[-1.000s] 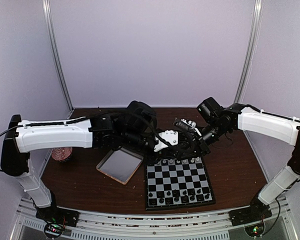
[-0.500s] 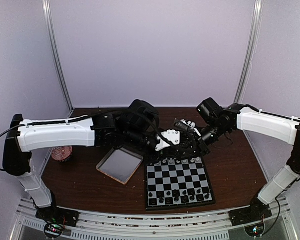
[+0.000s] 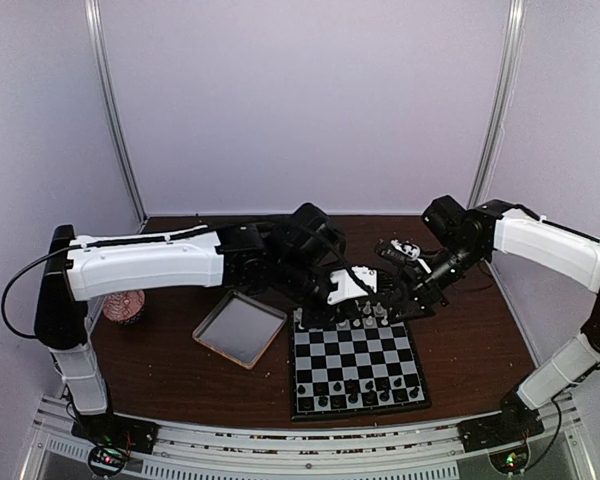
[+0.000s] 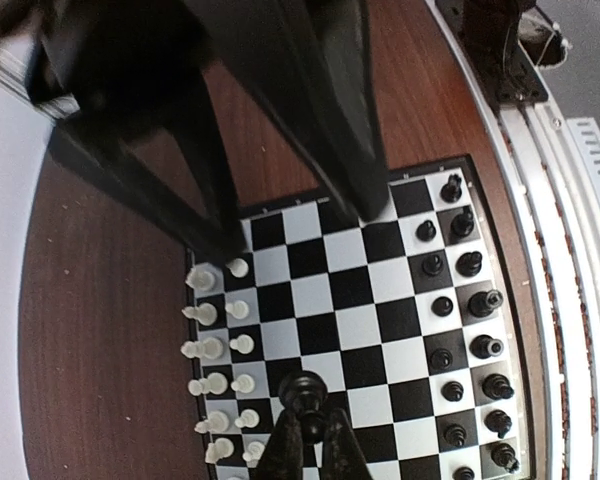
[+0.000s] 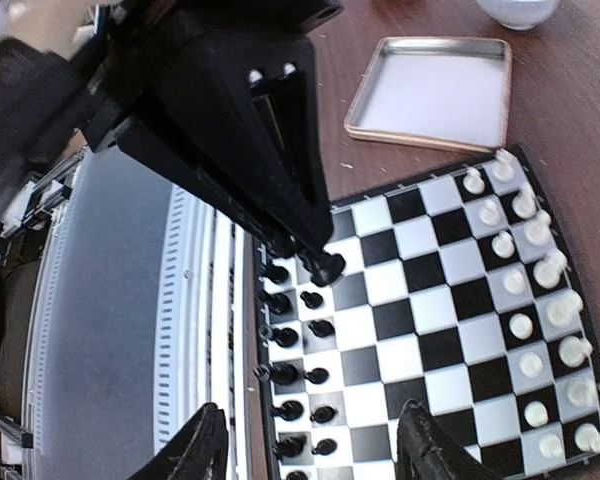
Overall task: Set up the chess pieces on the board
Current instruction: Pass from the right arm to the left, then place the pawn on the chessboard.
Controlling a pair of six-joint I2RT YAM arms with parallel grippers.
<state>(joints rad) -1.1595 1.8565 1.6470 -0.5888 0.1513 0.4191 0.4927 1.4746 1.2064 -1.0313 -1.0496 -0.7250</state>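
Right hand (image 5: 310, 442) now wider, farther right

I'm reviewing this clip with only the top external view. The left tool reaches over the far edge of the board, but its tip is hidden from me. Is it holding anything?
Observer: Yes. The left wrist view shows the left tool shut on a black chess piece, over the board.
Operator: And the right tool?
Observer: The right wrist view shows the right tool open, with nothing between its fingers.
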